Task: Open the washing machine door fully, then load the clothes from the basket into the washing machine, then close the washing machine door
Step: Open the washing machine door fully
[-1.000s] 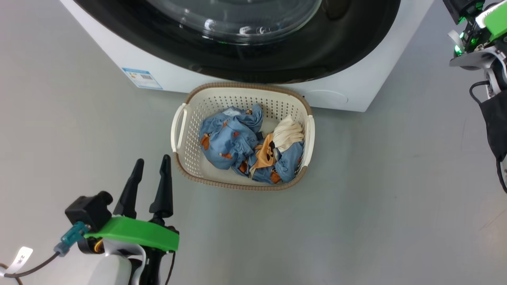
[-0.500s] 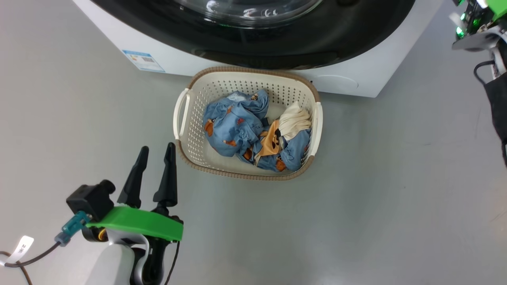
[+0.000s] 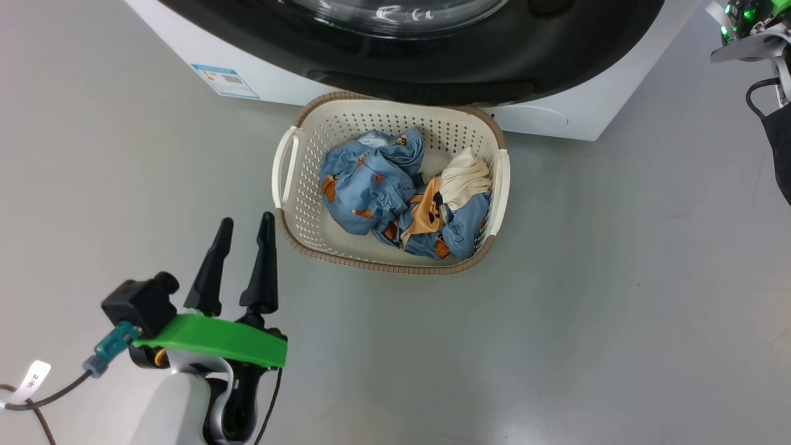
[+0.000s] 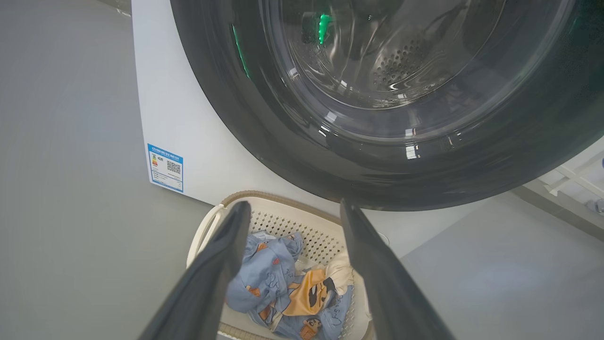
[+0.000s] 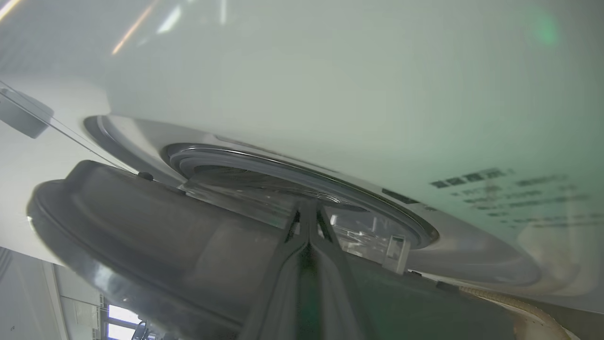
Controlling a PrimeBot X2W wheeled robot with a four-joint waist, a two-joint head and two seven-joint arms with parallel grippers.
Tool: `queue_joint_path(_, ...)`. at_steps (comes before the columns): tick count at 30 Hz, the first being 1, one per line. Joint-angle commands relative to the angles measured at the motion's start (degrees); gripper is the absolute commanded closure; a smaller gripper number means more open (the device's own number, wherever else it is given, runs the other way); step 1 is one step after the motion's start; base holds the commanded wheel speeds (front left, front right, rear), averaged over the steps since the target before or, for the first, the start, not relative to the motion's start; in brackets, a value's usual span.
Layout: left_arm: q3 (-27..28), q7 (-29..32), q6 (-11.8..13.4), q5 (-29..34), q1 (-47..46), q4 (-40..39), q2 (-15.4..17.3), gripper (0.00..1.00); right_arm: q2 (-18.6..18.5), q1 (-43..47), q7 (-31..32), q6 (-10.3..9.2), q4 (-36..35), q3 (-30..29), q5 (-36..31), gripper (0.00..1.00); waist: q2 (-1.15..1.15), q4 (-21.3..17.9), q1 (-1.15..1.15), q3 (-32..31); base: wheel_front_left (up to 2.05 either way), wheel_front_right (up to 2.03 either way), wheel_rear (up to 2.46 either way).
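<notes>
floor (image 4: 71,141): grey, smooth, beneath and to both sides of left pincer (image 4: 293,204) | pale frame (image 4: 573,177): far right of it, perhaps shelving, blurred

Place: a lab or test hall with a laundry corner set up in it, not plainly a home.
Floor: smooth, seamless grey floor (image 3: 618,309), slightly glossy, with faint scuffs.
Appliance: white front-loading washing machine (image 3: 556,117), with grey floor to both sides of it. It has a wide black-rimmed washing machine door (image 4: 264,141).
Sticker: blue energy label (image 3: 225,80) with a QR code, on the lower front corner of the cabinet.
Laundry: cream basket (image 3: 383,264) on the floor just in front of the machine, holding the clothes (image 3: 371,185).
Surroundings: white framework (image 4: 571,179) beside the machine. Bright window panes (image 5: 118,321) show in the right wrist view.
Equipment: loose cable with a paper tag (image 3: 31,389).
</notes>
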Motion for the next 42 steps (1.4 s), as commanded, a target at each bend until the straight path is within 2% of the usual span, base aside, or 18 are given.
queue_joint_path(1, 1.6, -0.4, -0.1, -0.4, -0.9, -1.4, 1.1, 0.0, 1.5, 0.4, 1.0, 0.09, -2.0, 1.2, -0.4, 1.0, 0.0, -0.1, 0.0, -0.1, 0.0, 0.0, 0.0)
queue_joint_path(15, 2.0, -0.4, -0.1, 0.1, -0.3, -0.9, 1.1, 0.0, 1.7, 5.9, 4.5, 0.09, -5.2, 3.7, 1.0, 1.0, 0.0, -0.6, 0.0, -2.8, 0.0, 0.0, 0.0)
queue_joint_path(42, 4.2, -0.4, -0.1, 4.9, 4.5, -1.0, 1.1, 0.0, 3.4, 19.3, 10.8, 0.09, -16.9, 9.2, 3.1, 1.0, 0.0, -2.6, 0.0, -9.9, 0.0, 0.0, 0.0)
